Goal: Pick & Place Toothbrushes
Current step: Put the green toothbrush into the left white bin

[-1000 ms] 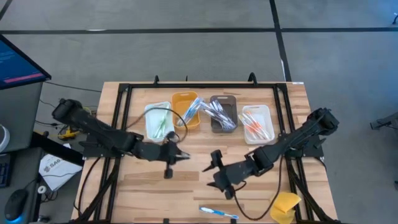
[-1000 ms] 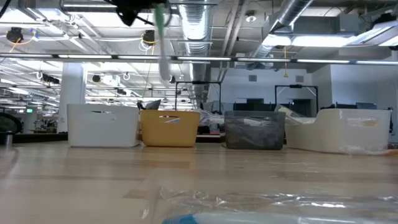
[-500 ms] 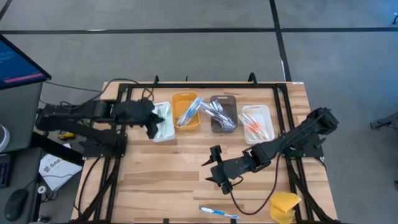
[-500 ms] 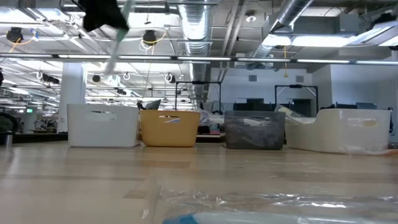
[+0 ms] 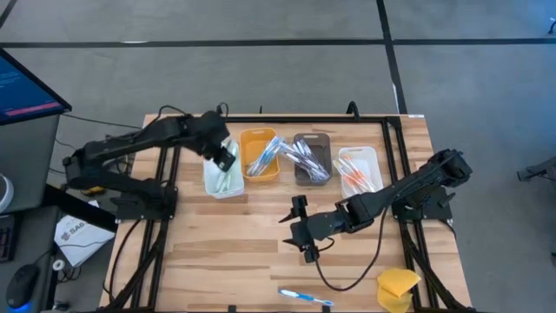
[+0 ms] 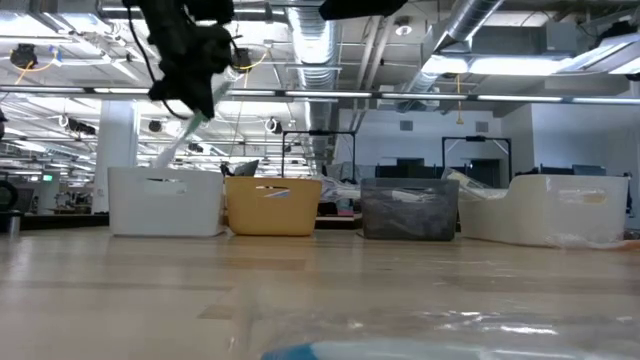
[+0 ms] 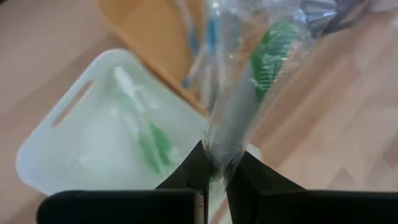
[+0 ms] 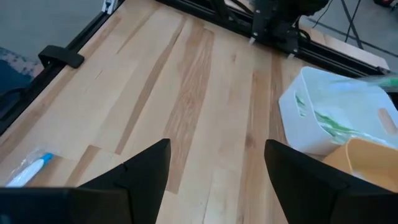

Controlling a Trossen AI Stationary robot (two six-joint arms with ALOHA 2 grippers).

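Fingers of the left gripper [image 7: 214,177] are pinched shut on the upper end of a wrapped green toothbrush [image 7: 249,93], held above the white bin [image 5: 221,176] at the left end of the row; the right gripper [image 5: 298,228] hovers over the middle of the table [image 5: 226,248] with its fingers spread wide and nothing between them. Task progress, judged from the layout: sorting is well advanced, since the white bin already holds green-handled brushes, the orange bin [image 5: 259,153] holds a wrapped bundle, the grey bin [image 5: 311,161] grey ones, and the far white bin [image 5: 360,172] orange-handled ones. What is left appears to be the release of the held brush into the left white bin and the pick-up of a blue toothbrush [image 5: 305,297] lying alone at the near edge of the table, close to a yellow sponge [image 5: 398,288]. Orientation of the held brush: in the low view its long axis hangs steeply from the gripper, slanting down and leftward toward the white bin; in the left wrist view the green bristled head points away from the fingers, out past the bin's rim. The blue brush lies flat, its long axis roughly along the table's near edge.
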